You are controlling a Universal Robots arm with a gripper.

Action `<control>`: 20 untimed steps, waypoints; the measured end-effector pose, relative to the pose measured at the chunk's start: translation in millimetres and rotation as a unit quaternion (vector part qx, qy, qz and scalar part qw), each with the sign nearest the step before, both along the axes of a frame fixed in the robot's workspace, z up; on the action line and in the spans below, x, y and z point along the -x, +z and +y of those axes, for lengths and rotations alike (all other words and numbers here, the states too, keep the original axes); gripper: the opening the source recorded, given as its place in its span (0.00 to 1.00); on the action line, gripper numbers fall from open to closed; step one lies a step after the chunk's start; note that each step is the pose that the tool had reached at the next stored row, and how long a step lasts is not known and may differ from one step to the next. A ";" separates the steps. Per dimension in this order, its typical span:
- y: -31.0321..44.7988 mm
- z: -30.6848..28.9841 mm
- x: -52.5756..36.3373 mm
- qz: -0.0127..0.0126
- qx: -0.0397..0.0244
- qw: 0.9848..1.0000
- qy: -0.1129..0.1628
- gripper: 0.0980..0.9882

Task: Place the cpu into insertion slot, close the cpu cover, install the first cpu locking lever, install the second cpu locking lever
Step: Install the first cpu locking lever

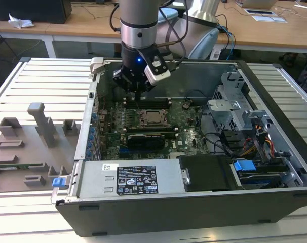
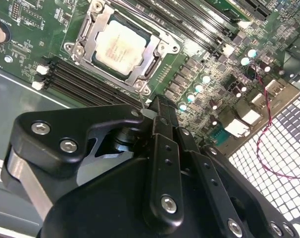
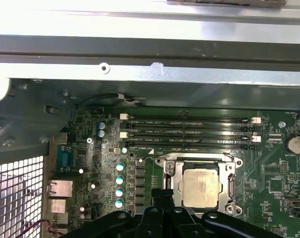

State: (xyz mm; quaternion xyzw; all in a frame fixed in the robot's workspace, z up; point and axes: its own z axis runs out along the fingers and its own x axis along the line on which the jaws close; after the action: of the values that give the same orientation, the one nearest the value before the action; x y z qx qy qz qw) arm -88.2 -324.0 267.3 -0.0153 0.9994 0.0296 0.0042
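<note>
One cpu [image 2: 121, 45] under one closed cpu cover [image 2: 151, 67]; one pincer [image 2: 159, 106] narrow, by lever [image 2: 139, 95].

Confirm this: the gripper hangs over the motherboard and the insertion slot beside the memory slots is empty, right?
Not empty: the first wrist view shows the cpu seated in the insertion slot. The rest holds: the gripper hangs over the motherboard, and the slot lies beside the memory slots.
</note>
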 end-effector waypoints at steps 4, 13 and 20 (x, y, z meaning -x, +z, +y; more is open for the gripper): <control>0.0 0.0 2.5 0.000 0.000 1.000 0.000 0.01; 0.0 1.6 11.0 0.000 0.000 1.000 0.000 0.01; 0.0 7.3 21.8 0.000 0.000 1.000 0.000 0.01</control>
State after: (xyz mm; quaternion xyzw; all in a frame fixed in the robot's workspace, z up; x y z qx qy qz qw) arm -110.0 -316.7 267.3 -0.0153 0.9994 0.0296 0.0041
